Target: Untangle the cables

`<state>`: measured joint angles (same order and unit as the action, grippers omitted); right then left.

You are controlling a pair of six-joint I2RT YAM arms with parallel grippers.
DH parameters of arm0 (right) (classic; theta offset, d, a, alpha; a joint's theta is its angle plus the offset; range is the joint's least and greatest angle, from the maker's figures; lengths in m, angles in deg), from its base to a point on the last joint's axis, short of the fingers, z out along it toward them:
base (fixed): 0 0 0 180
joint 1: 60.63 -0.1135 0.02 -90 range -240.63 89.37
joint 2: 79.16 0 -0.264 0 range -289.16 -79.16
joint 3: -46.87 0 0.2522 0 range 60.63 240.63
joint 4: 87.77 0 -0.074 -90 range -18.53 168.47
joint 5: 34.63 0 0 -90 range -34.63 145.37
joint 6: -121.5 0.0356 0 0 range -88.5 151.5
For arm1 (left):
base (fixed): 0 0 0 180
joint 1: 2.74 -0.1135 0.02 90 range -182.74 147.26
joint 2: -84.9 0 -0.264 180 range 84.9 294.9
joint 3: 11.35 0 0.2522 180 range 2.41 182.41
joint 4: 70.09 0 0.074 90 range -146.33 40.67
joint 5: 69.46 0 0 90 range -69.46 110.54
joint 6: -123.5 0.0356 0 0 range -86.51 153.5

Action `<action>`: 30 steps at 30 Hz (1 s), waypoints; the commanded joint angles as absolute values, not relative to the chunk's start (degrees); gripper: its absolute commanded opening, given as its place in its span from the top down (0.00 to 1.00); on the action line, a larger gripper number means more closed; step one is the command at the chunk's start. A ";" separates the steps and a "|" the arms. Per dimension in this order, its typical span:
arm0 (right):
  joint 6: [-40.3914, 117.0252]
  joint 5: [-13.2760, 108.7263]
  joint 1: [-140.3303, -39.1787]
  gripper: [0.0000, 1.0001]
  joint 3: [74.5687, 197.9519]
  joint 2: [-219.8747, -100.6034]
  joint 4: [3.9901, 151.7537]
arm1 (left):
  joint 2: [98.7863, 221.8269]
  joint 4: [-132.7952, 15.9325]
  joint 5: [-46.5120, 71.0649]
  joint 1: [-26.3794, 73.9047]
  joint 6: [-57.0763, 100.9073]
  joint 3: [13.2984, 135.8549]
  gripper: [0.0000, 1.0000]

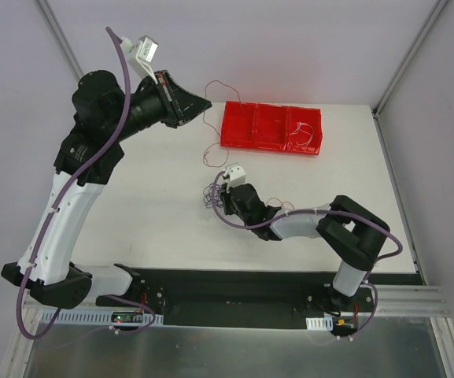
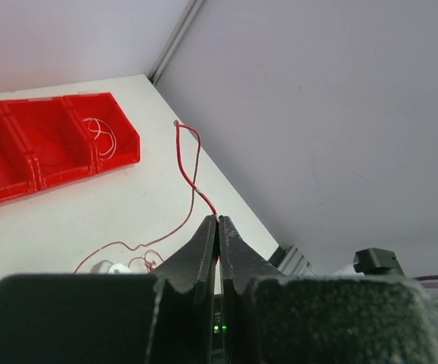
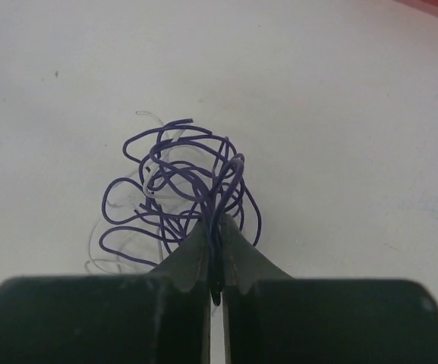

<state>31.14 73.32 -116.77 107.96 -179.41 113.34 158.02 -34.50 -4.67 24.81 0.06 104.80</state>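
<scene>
Top cam: L arm is raised over the far-left of the surface. R arm is low at mid-surface. The tray sits at the far edge, right of centre.

L wrist cam gives what top can't. The left hand has its jaws pressed together on the red wire, pinched at the tips. The wire loops up in the air, then trails down to the surface. Its low end lies near the tray's left front corner. The same view shows a white wire curled in the tray's end compartment, nearest the side wall.

R wrist cam: the right hand is nearly closed, nipping strands of the purple clump. The clump is resting on the surface w/ a few pale strands mixed in. Can't tell from top cam, the arm hides most of it.

Room: bare surface left of the clump. Red wire and clump are apart. Back wall is close behind the L hand, and the side wall is just past the tray.
</scene>
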 commanded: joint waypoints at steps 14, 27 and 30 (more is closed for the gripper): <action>24.39 64.65 -110.05 0.04 103.40 -141.15 78.77 | 157.67 -30.93 0.33 23.10 5.19 110.61 1.00; 33.59 27.36 -94.13 0.04 130.58 -148.49 83.16 | 157.50 -30.93 -4.42 23.10 1.77 104.45 1.00; 39.40 19.35 -91.74 0.04 133.03 -154.28 91.90 | 157.41 -30.93 -4.86 23.10 1.59 104.01 1.00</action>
<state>31.03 33.61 -94.45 129.22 -148.63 79.59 158.39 -29.45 -2.12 23.76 2.69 104.23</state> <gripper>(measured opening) 0.963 0.006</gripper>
